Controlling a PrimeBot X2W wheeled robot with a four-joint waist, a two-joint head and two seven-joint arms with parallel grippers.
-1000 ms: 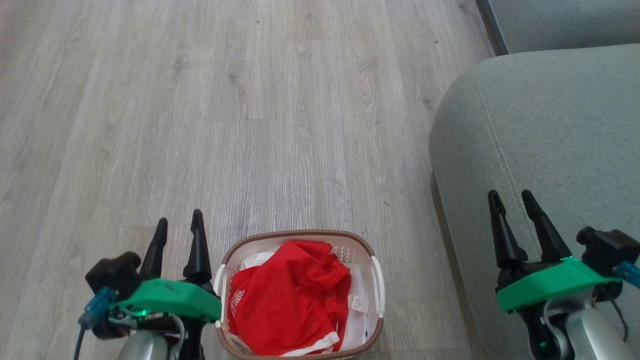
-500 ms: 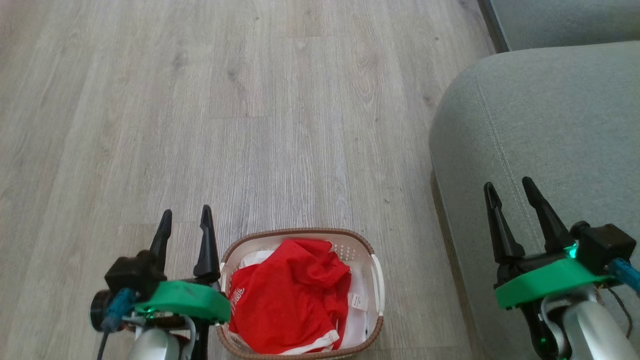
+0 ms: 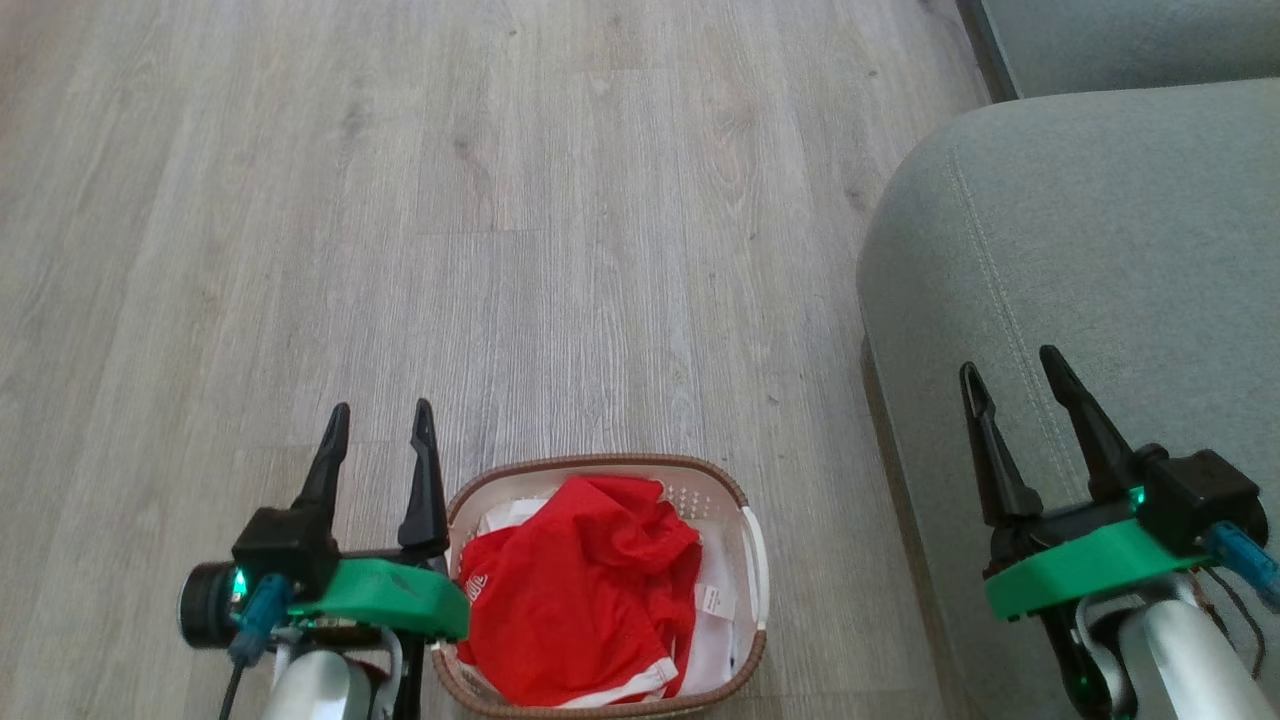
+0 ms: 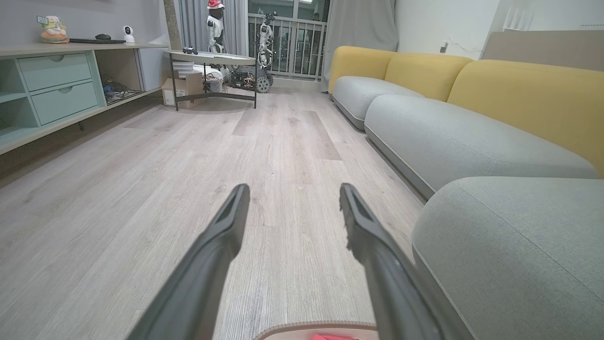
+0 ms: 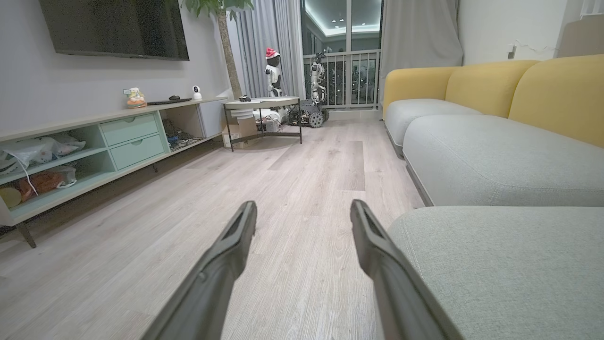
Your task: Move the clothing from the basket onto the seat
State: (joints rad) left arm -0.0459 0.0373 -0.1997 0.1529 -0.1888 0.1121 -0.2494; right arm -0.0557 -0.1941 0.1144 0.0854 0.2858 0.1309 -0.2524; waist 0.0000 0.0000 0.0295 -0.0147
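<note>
Clothing [image 3: 580, 590]: red fabric with white trim, crumpled inside the basket [image 3: 600, 466] and filling most of it, with white fabric showing at its right. The basket stands on the wood floor [image 3: 500, 200], near the seat [image 3: 1100, 230] with a strip of floor between them.

Left gripper [image 3: 381, 406]: just beside the basket's left rim, fingers spread apart, holding nothing.

Right gripper [image 3: 1008, 359]: above the seat's near edge, fingers likewise parted, empty.

The left wrist view adds the basket's rim and a red sliver at its bottom edge, plus yellow backrests [image 4: 519, 89]. The right wrist view adds a shelf unit [image 5: 94, 141] and a television [image 5: 113, 28].
</note>
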